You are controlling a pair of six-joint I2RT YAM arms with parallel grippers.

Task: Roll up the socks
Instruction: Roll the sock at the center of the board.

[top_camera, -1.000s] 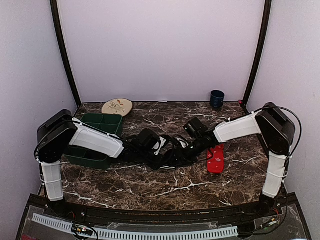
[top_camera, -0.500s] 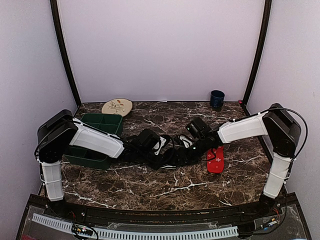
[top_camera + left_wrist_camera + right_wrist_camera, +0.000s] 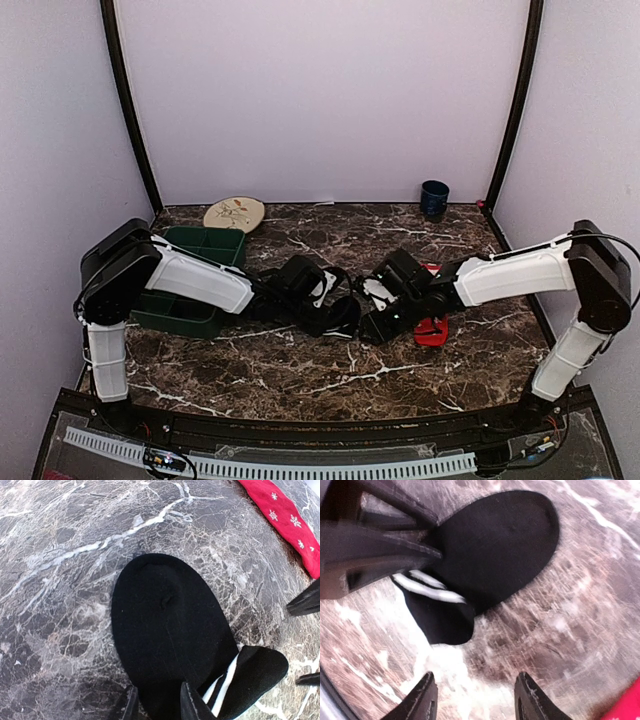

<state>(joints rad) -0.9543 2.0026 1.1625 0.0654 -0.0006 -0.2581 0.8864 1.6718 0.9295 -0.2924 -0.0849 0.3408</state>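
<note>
The black sock (image 3: 165,625) lies flat on the marble table (image 3: 60,555), toe pointing away. Its white-striped cuff (image 3: 227,677) is folded out to the right. My left gripper (image 3: 157,694) is part open on the black sock near its striped cuff, with fabric between the fingers. In the top view it sits at mid-table (image 3: 338,316). My right gripper (image 3: 476,677) is open just short of the cuff (image 3: 442,617), holding nothing. It also shows in the top view (image 3: 376,326). The red snowflake sock (image 3: 434,330) lies flat to the right, partly under the right arm.
A green compartment tray (image 3: 200,245) stands at the left behind the left arm. A round patterned plate (image 3: 234,213) lies at the back left. A dark blue cup (image 3: 434,198) stands at the back right. The red sock (image 3: 285,520) lies close beside the black one.
My right gripper has opened wider and drawn back from the black sock, toward the right. The right arm has swung outward. The left gripper has stayed part open.
</note>
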